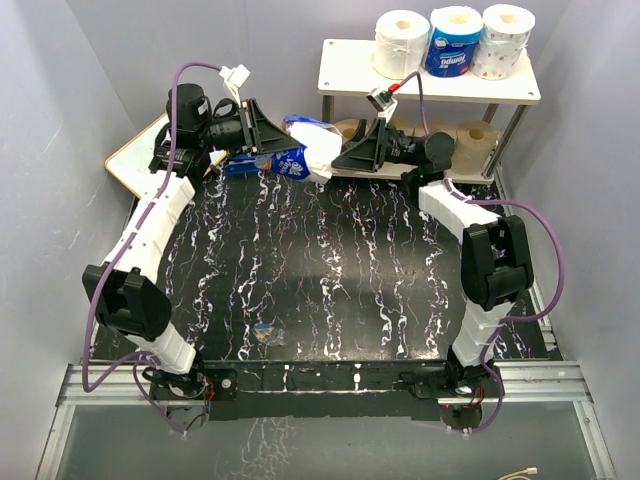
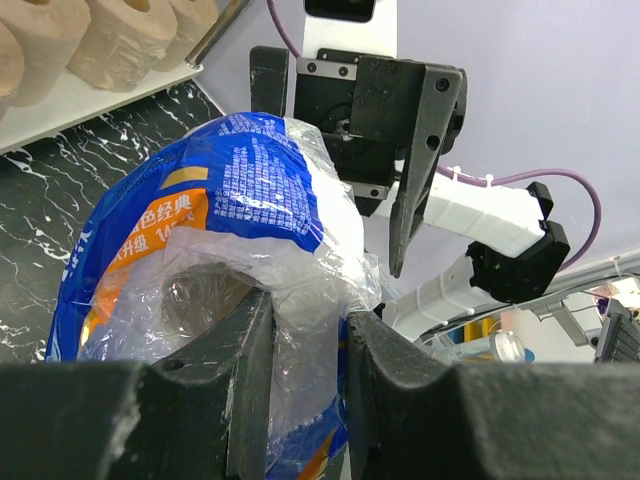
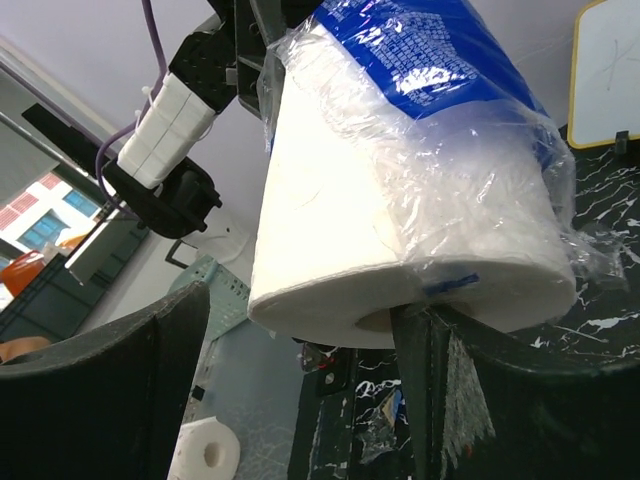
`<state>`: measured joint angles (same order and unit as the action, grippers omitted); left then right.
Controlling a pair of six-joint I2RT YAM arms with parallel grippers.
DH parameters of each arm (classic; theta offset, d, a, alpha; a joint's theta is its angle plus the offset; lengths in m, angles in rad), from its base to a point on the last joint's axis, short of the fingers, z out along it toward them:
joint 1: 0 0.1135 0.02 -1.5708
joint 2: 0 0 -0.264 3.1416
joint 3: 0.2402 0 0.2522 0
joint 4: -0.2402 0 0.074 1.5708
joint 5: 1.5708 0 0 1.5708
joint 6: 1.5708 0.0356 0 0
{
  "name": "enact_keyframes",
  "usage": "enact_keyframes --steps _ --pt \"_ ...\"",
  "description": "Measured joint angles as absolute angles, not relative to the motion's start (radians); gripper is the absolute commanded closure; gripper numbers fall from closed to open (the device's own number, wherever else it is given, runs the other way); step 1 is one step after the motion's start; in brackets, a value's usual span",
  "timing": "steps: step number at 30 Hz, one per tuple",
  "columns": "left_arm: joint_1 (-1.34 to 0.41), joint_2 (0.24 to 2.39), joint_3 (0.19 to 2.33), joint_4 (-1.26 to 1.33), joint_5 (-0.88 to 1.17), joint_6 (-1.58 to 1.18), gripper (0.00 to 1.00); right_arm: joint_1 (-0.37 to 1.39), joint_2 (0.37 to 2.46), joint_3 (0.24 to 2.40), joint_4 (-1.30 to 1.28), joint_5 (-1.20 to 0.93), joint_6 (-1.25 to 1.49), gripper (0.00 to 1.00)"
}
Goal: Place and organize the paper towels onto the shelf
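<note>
Black marbled bench [image 1: 330, 290] below both tools — left tool [image 2: 305, 330] pinches the wrap [image 2: 250, 190] of a white roll [image 3: 330, 240]; right tool [image 3: 300, 310] spread — roll's end between its fingers.

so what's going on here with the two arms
The left gripper pinches the blue-and-clear plastic wrapper of a white paper towel roll, held between both arms. The right gripper straddles the roll's bare end, jaws not closed on it. Three rolls stand on the top board of the shelf, tan ones below.

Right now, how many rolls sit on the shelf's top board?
3, in a row: white roll left, blue-wrapped roll middle, dotted roll right. None look hidden there.
</note>
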<state>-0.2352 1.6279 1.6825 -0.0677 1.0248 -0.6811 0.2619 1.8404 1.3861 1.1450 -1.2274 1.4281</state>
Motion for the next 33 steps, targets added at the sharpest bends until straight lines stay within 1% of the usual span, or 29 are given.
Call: enact_keyframes --steps 2,4,5,10,11,15,16,18,20,21,23,25,30,33 --pt "-0.231 1.628 1.682 -0.067 1.025 -0.681 1.0 0.274 1.84 1.386 1.143 -1.219 1.428 0.39" --pt "-0.231 1.628 1.682 -0.064 1.026 -0.681 1.0 0.286 1.84 1.387 1.129 -1.213 1.422 0.49" --pt "-0.23 1.628 1.682 -0.063 1.028 -0.682 1.0 0.288 1.84 1.388 1.118 -1.209 1.417 0.55" --pt "-0.228 1.628 1.682 -0.055 1.033 -0.687 1.0 0.287 1.841 1.391 1.088 -1.193 1.401 0.94" --pt "-0.226 1.628 1.682 -0.057 1.033 -0.691 1.0 0.287 1.841 1.393 1.084 -1.193 1.396 1.0" --pt "-0.224 1.628 1.682 -0.06 1.034 -0.691 1.0 0.286 1.841 1.404 1.074 -1.202 1.378 1.0" --pt "-0.224 1.628 1.682 -0.06 1.034 -0.689 0.98 0.285 1.841 1.407 1.071 -1.204 1.374 1.0" --pt "-0.224 1.628 1.682 -0.064 1.036 -0.679 0.68 0.282 1.841 1.414 1.063 -1.215 1.362 1.0" --pt "-0.226 1.628 1.682 -0.08 1.036 -0.654 0.16 0.276 1.841 1.429 1.047 -1.24 1.344 1.0" --pt "-0.227 1.628 1.683 -0.092 1.037 -0.628 0.04 0.273 1.841 1.439 1.036 -1.258 1.331 1.0" --pt "-0.232 1.629 1.692 -0.141 1.021 -0.582 0.02 0.269 1.841 1.473 0.991 -1.287 1.287 1.0" --pt "-0.236 1.634 1.731 -0.214 1.001 -0.525 0.02 0.262 1.841 1.524 0.871 -1.334 1.193 1.0" --pt "-0.241 1.662 1.923 -0.339 0.905 -0.396 0.02 0.213 1.794 1.604 0.618 -1.417 0.99 1.0" --pt "-0.238 1.667 2.032 -0.376 0.847 -0.338 0.02 0.152 1.773 1.662 0.57 -1.47 0.951 1.0"
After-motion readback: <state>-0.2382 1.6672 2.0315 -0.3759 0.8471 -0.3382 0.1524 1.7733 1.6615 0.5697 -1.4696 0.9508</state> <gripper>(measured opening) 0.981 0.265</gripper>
